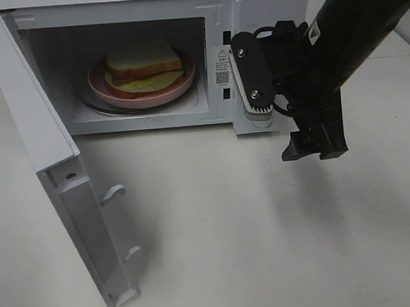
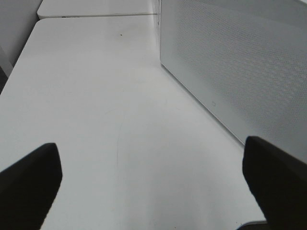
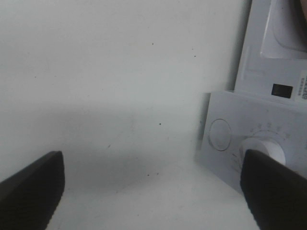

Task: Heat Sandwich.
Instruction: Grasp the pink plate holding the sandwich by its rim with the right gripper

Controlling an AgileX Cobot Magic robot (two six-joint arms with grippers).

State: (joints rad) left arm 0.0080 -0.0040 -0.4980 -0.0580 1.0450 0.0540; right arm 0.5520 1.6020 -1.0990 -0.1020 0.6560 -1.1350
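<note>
The thick white-bread sandwich (image 1: 144,63) with lettuce and meat layers sits on the round pink plate (image 1: 139,98) inside the boxy white microwave (image 1: 265,3), well apart from both sets of fingers. My right fingers (image 3: 273,191) are spread and hold nothing. They hang over the white desk (image 1: 265,226), just in front of the control panel, with the round white dial (image 3: 263,148) close ahead of them. My left fingers (image 2: 29,182) are spread and empty too, with a flat dotted white panel just beside them. I take it for the outer face of the wide-open white door (image 1: 42,115).

As I judge it, the door must be shut next. I would push with the left fingers flat on that outer face, far from the hinge, and swing it steadily until it latches. The right fingers should stay outside the door's arc and go to the dial afterwards.
</note>
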